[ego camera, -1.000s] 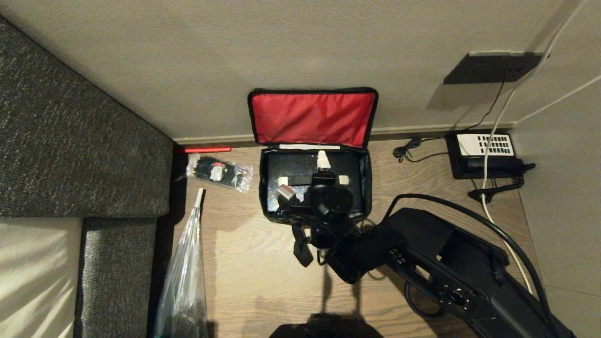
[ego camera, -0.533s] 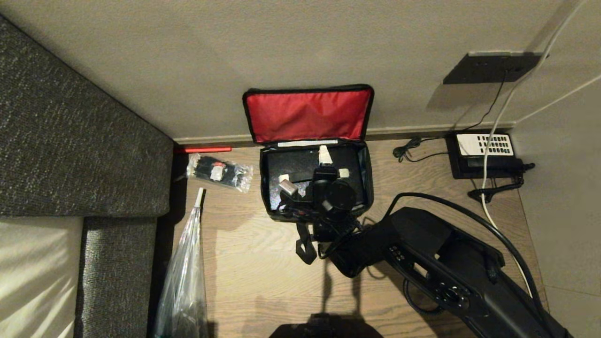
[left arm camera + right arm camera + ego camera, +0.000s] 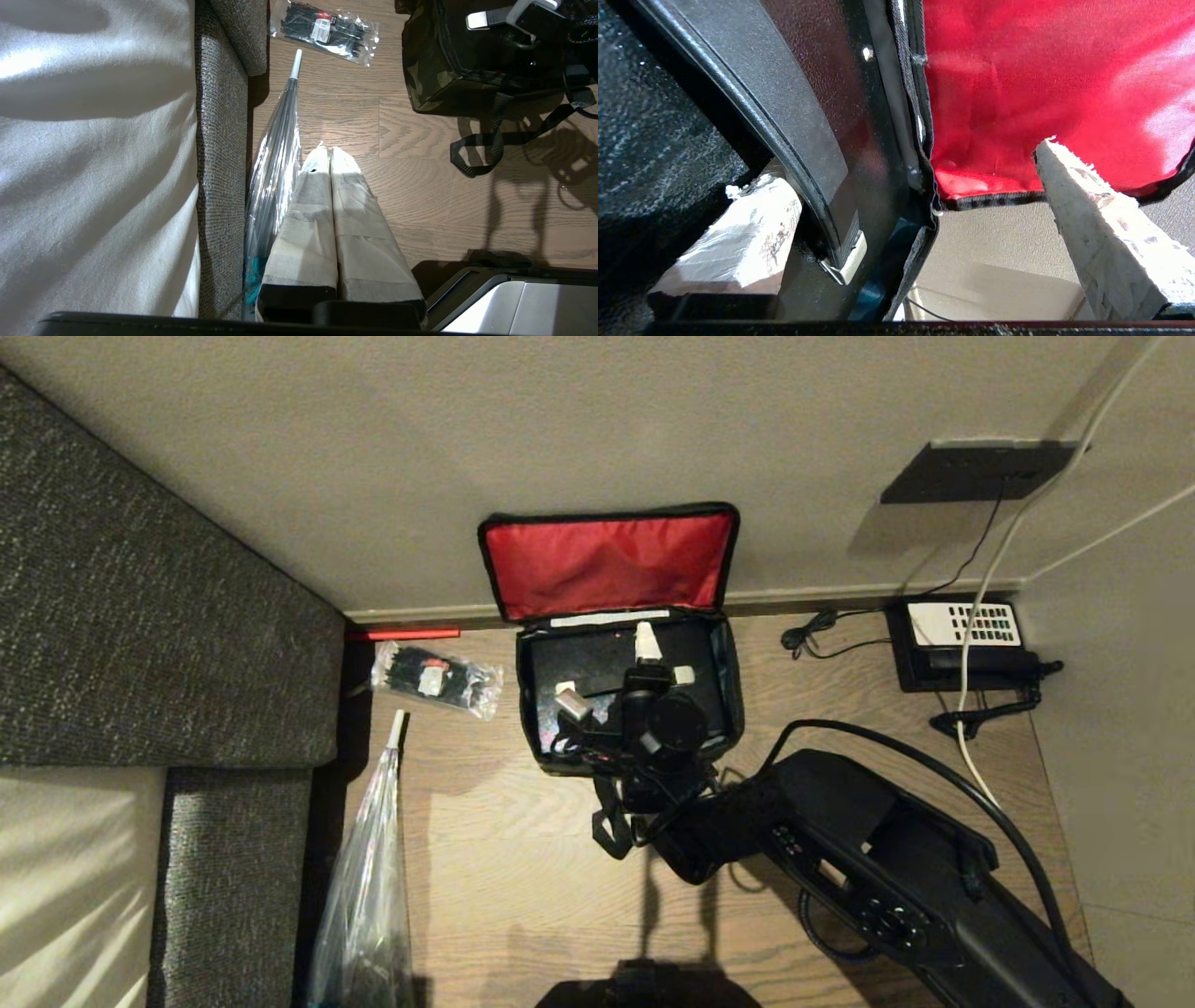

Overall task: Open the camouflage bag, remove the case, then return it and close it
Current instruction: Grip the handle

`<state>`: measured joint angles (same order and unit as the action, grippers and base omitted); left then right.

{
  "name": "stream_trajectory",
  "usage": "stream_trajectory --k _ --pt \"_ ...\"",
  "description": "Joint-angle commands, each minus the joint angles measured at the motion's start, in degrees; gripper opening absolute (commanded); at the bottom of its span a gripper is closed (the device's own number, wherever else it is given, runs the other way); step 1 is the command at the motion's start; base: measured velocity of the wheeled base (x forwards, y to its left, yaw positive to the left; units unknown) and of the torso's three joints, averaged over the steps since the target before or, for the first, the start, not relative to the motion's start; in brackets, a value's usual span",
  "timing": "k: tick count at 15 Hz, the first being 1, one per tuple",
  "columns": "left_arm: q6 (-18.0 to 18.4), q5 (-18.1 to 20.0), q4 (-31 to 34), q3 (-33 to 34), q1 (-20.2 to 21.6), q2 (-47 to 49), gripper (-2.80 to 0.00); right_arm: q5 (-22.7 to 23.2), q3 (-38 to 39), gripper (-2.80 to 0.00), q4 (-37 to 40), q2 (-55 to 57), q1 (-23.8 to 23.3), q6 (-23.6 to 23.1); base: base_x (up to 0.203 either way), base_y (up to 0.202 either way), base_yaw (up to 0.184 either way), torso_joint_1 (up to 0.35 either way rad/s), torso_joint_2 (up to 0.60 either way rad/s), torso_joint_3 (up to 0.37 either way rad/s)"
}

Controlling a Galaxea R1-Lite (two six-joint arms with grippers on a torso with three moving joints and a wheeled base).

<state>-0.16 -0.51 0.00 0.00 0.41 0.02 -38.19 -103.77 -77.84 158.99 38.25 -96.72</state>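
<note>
Wood-grain flooring runs up to a beige wall, with a grey upholstered sofa (image 3: 159,644) along one side. Against the skirting sits the camouflage bag (image 3: 627,695), its red-lined lid (image 3: 607,565) thrown back and propped upright against the wall. Inside the bag lies the case (image 3: 583,663), flat and black, filling most of the compartment. The right gripper (image 3: 644,667) reaches down into the bag from the near side, its tape-wrapped fingers (image 3: 1106,247) spread wide; in the right wrist view one finger lies inside the bag beside a black strap with a metal fitting, the other stands out before the red lining, and nothing is gripped between them. The bag's black carrying strap (image 3: 486,140) trails loose on the floor in front. To the bag's left rests a clear packet of black cable ties (image 3: 436,679), and nearer the sofa a folded clear umbrella (image 3: 369,887) lies along the floor. A black telephone (image 3: 966,644) with a white keypad panel sits by the wall on the right, cables running up to a wall plate. The left gripper (image 3: 329,154) hangs over bare floor beside the umbrella, its taped fingers pressed together and empty.
</note>
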Motion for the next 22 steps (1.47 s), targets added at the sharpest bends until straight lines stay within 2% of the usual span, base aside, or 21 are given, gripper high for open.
stream_trajectory --k 1,3,4,12,18,22 --pt "-0.02 -0.05 0.00 0.09 0.02 0.01 -2.80 -0.22 -0.15 0.00 -0.39 0.74 0.07 -0.57 0.000 0.000 0.000 0.000 0.00 0.000" --pt "-0.02 -0.02 0.00 0.09 0.02 0.06 -2.80 -0.23 -0.38 0.00 -0.11 0.98 0.07 -0.58 0.000 0.000 0.000 0.000 0.00 0.000" --pt "-0.02 -0.02 0.00 0.09 0.02 0.06 -2.80 -0.48 -0.45 -2.80 0.20 1.17 0.07 -0.57 0.000 0.000 0.000 0.000 0.00 0.000" --pt "-0.02 -0.02 0.00 0.09 0.02 0.15 -2.80 -1.11 -0.32 -2.80 -0.58 2.03 0.24 0.76 0.000 0.000 0.000 0.000 0.00 0.000" --pt "0.03 -0.02 0.00 0.09 0.02 0.24 -2.80 -4.50 1.11 -2.80 -3.12 0.23 3.14 1.77 0.000 0.000 0.000 0.000 0.00 0.000" --pt "-0.02 -0.02 0.00 0.09 0.02 0.42 -2.80 -5.04 2.76 -2.80 -3.17 -2.96 5.14 1.79 0.000 0.000 0.000 0.000 0.00 0.000"
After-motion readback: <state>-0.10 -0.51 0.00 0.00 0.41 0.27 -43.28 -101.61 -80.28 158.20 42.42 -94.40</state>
